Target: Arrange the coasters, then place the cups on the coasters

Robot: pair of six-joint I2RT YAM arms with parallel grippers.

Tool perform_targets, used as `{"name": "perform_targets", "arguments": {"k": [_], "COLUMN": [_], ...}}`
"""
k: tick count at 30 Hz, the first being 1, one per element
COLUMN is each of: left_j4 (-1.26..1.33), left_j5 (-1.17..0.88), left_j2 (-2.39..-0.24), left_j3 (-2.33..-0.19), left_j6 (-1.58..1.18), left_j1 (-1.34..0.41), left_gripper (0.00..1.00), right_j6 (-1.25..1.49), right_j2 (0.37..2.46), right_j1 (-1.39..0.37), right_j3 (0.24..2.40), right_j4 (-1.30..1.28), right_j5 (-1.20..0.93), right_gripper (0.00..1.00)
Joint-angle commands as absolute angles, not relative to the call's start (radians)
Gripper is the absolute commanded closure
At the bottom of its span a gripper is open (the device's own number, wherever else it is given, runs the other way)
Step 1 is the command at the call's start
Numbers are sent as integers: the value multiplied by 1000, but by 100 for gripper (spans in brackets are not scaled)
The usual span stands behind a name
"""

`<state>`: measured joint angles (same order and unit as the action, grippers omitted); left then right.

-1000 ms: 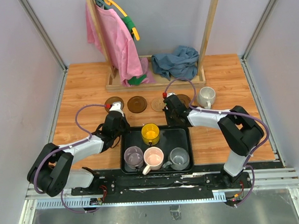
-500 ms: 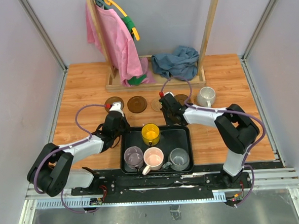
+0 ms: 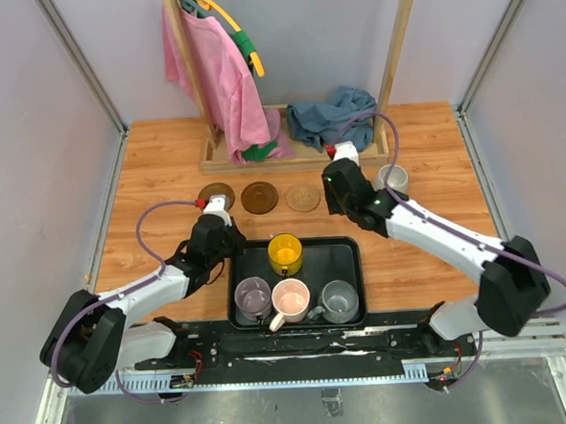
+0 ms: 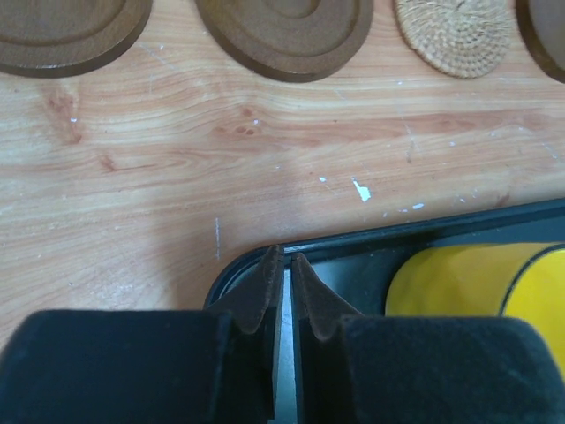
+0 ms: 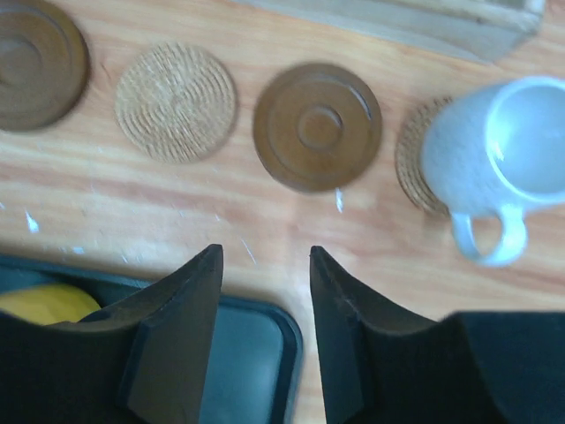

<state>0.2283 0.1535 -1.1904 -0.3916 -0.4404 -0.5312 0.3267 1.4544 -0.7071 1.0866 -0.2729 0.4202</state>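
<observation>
Four coasters and a cup lie in a row on the wood. In the right wrist view they are a dark brown coaster (image 5: 40, 62), a tan coaster (image 5: 177, 102), a dark brown coaster (image 5: 318, 126), and a white cup (image 5: 503, 150) standing on another tan coaster (image 5: 408, 168). The yellow cup (image 3: 285, 253), purple cup (image 3: 253, 296), pink cup (image 3: 290, 298) and grey cup (image 3: 338, 300) stand in the black tray (image 3: 354, 265). My right gripper (image 5: 263, 256) hangs open and empty above the tray's far right corner. My left gripper (image 4: 282, 258) is shut over the tray's far left corner (image 4: 238, 265).
A wooden rack (image 3: 299, 153) with a pink cloth (image 3: 219, 77) and a blue cloth (image 3: 335, 117) stands at the back. Grey walls close in both sides. In the top view, the right arm (image 3: 409, 223) hides one dark brown coaster.
My right gripper opened, rose and swung back and to the right. My left arm shifted only slightly.
</observation>
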Motion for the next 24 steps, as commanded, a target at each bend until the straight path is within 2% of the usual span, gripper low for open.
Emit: {"name": "perform_targets", "arguments": {"k": [1,7,10,15,19,24], "left_j4": [253,232,216,204,199,199], "left_j5": [108,40,11,-33,-34,-18], "left_j2": [-1117,-1032,-1003,-976,-991,-1023], "left_j3": [-371,-379,-393,-419,-436,-444], "left_j6": [-399,-381,-376,-375,-380,-393], "left_j1": [-538,-540,-544,-564,-586,-595], "left_gripper": [87,68,58,53,53,54], "right_j6": [433,572,609,618,619,634], "right_j2": [1318,1033,915,778,757,801], "right_j1": [-709,-743,-785,-822,-845,-934], "right_j3": [950,810,787,787,770,773], "right_j4": [-442,-622,-723,-865,-898,-898], "right_j5": [427,304,283,258,180,189], "right_gripper": [49,33,29,30,38,46]}}
